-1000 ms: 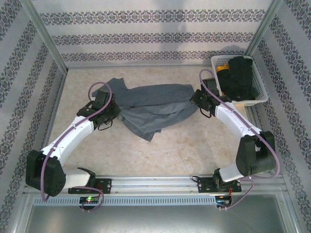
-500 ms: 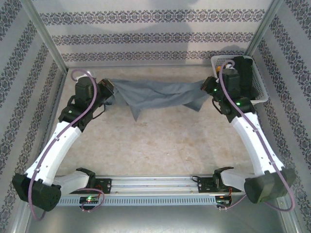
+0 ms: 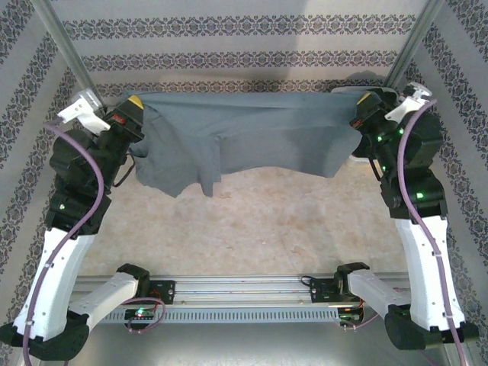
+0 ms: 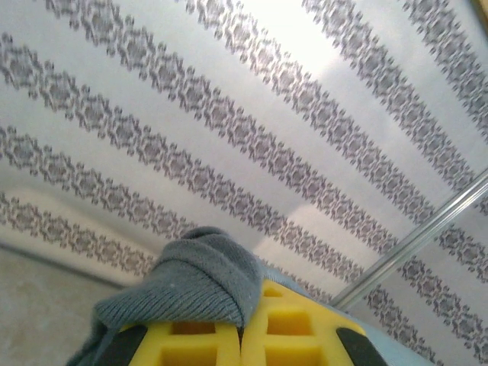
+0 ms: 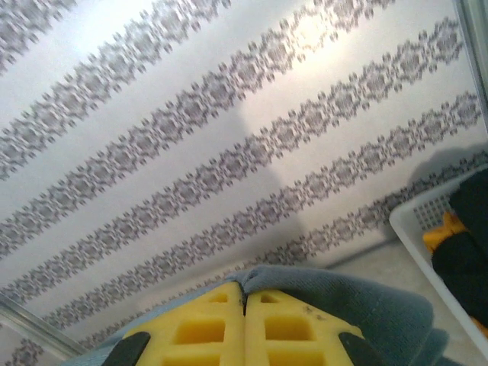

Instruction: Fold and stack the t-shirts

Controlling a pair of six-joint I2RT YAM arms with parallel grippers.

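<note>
Slate blue-grey cloth hangs spread between my two raised arms, across the back of the table (image 3: 267, 229) and in front of the patterned wall (image 3: 244, 46). At the left, my left gripper (image 3: 134, 104) has its yellow fingers pressed together on one end of the t-shirt (image 3: 252, 137); through my left wrist camera a ribbed fold of it bunches over them. The lower edge sags, with a point of cloth drooping left of centre. At the right, my right gripper (image 3: 364, 107) pinches the other end, cloth wrapped around its closed tips. Beside it, at the table's far right, stands a white basket (image 5: 427, 244) holding dark and orange things.
</note>
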